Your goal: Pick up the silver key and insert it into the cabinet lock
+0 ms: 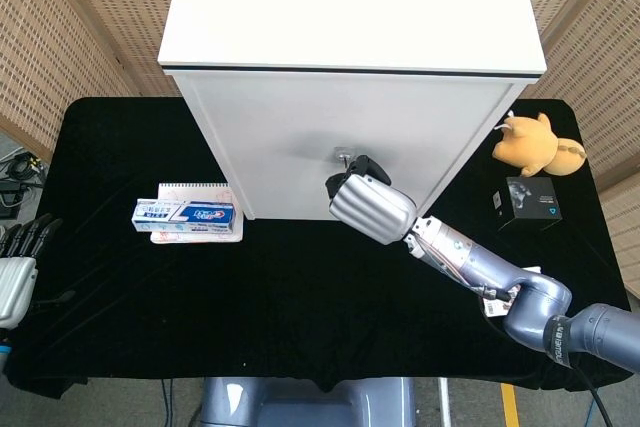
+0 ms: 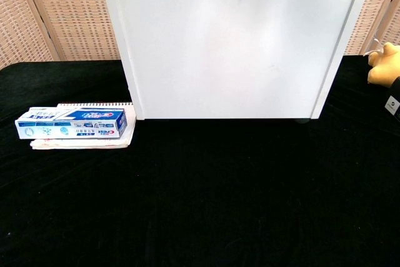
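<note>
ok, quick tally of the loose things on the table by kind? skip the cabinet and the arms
Toothpaste box: 1
Spiral notebook under it: 1
Plush toy: 1
Small black box: 1
Total: 4

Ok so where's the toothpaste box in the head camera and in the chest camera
Head view: the toothpaste box lies left of centre, beside the white cabinet.
Chest view: it lies at the left edge, mid-height.
Shared landmark: the spiral notebook under it, which shows in both views.
</note>
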